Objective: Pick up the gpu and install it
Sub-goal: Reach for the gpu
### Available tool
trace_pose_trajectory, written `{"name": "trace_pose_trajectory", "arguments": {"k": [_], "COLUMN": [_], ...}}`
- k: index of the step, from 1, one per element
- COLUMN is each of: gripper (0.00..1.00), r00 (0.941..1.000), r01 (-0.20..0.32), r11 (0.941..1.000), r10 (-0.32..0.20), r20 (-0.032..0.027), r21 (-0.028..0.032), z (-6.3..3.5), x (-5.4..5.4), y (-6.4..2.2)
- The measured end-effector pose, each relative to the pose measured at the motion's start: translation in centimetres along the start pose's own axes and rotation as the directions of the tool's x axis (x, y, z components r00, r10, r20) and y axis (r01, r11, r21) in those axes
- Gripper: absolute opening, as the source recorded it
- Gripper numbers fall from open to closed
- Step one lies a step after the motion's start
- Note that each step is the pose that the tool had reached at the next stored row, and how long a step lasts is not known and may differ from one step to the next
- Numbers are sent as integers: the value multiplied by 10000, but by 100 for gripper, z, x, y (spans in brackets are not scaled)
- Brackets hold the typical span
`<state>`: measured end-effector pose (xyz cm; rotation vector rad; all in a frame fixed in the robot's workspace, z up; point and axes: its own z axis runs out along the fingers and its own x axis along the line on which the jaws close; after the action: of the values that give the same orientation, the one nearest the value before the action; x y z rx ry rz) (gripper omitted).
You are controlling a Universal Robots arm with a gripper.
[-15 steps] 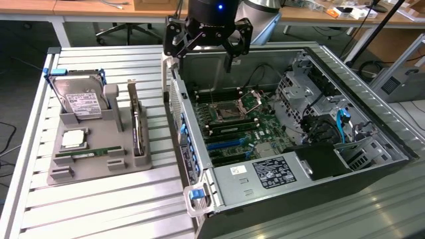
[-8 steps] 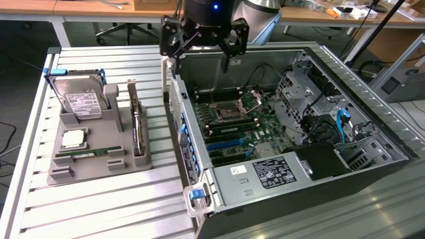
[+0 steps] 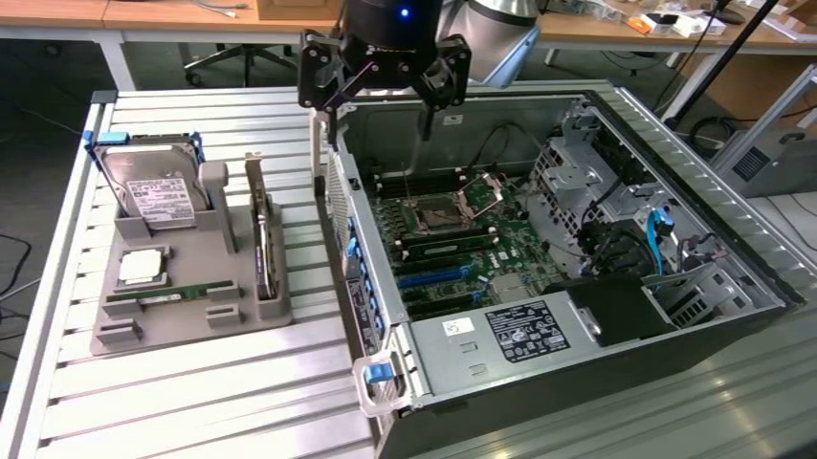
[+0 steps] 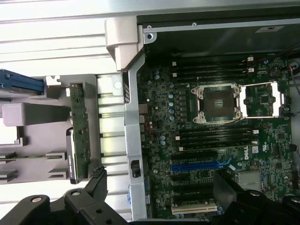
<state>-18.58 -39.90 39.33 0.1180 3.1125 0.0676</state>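
The gpu (image 3: 263, 244) stands on its long edge in a slot of the grey holder (image 3: 191, 320), its silvery bracket toward the far end. In the wrist view the gpu (image 4: 78, 131) appears edge-on as a thin green strip beside the case wall. My gripper (image 3: 379, 91) hangs open and empty above the left wall of the computer case (image 3: 383, 316), up and to the exterior view's right of the gpu. In the wrist view the gripper (image 4: 161, 192) straddles that wall, one black finger (image 4: 96, 185) over the table side and the other over the motherboard (image 4: 225, 140).
The holder also carries a silver hard drive (image 3: 151, 191), a processor chip (image 3: 141, 268) and a slim green memory stick (image 3: 172, 292). Inside the open case lie the processor socket (image 4: 218, 103), memory slots and a blue expansion slot (image 4: 197, 165). Drive cages and cables (image 3: 638, 229) fill the case's right.
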Motion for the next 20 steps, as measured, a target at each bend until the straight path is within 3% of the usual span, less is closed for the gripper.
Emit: {"name": "trace_pose_trajectory", "arguments": {"k": [20], "gripper": [99], "r00": [10000], "r01": [0], "r11": [10000], "r10": [0], "r20": [0], "r21": [0], "z": [-4], "x": [158], "y": [-12]}}
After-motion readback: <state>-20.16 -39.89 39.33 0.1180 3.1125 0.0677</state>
